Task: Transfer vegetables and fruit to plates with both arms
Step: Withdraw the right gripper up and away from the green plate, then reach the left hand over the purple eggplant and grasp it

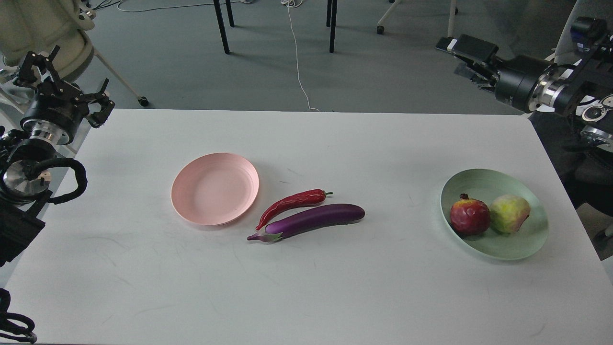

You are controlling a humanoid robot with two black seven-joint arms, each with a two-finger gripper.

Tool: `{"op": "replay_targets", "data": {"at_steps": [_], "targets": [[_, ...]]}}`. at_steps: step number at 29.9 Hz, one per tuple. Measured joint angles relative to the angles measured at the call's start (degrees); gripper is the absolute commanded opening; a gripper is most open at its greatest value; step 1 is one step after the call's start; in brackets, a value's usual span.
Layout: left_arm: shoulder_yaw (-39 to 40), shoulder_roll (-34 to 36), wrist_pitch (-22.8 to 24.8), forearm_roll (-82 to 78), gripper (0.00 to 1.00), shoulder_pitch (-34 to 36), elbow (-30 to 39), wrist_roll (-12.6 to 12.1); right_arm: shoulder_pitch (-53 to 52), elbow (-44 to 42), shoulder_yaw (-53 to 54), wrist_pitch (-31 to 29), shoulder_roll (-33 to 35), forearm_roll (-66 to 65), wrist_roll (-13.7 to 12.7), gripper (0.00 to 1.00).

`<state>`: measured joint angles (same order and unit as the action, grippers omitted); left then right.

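A purple eggplant and a red chili pepper lie side by side on the white table, just right of the empty pink plate. The mint green plate at the right holds a dark red pomegranate and a yellow-green lumpy fruit, touching each other. My left gripper is open and empty, raised beyond the table's far left corner. My right gripper is open and empty, raised beyond the far right corner, well above and behind the green plate.
The white table has bare room at the front and in the middle right. Beyond its far edge, on the grey floor, are black furniture legs, a white cable and a chair base.
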<state>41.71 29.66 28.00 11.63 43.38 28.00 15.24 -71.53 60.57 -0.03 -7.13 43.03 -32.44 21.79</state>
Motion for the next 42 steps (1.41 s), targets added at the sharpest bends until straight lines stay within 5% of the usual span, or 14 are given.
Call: {"op": "replay_targets", "data": {"at_steps": [10, 16, 27, 32, 42], "targets": [[-6.1, 0.8, 0.0, -7.6, 0.98, 4.3, 2.6, -0.3, 11.3, -4.6, 18.6, 0.3, -5.5, 21.6, 0.2, 0.97], [-7.3, 2.5, 0.0, -20.6, 0.98, 4.7, 12.4, -0.3, 20.9, -4.7, 28.5, -0.3, -6.2, 33.2, 0.3, 0.97], [-7.4, 2.9, 0.0, -57.3, 0.98, 4.0, 32.8, 0.3, 38.4, -4.8, 44.0, -11.6, -6.8, 36.0, 0.5, 0.98], [-7.6, 0.6, 0.0, -77.3, 0.98, 3.9, 40.7, 0.3, 44.1, -4.8, 46.8, -17.6, -7.0, 36.1, 2.8, 0.98], [-15.5, -4.7, -3.2, -117.2, 0.92, 4.1, 44.0, 2.9, 48.5, -4.9, 47.9, -20.9, -7.0, 36.2, 4.8, 0.98]]}}
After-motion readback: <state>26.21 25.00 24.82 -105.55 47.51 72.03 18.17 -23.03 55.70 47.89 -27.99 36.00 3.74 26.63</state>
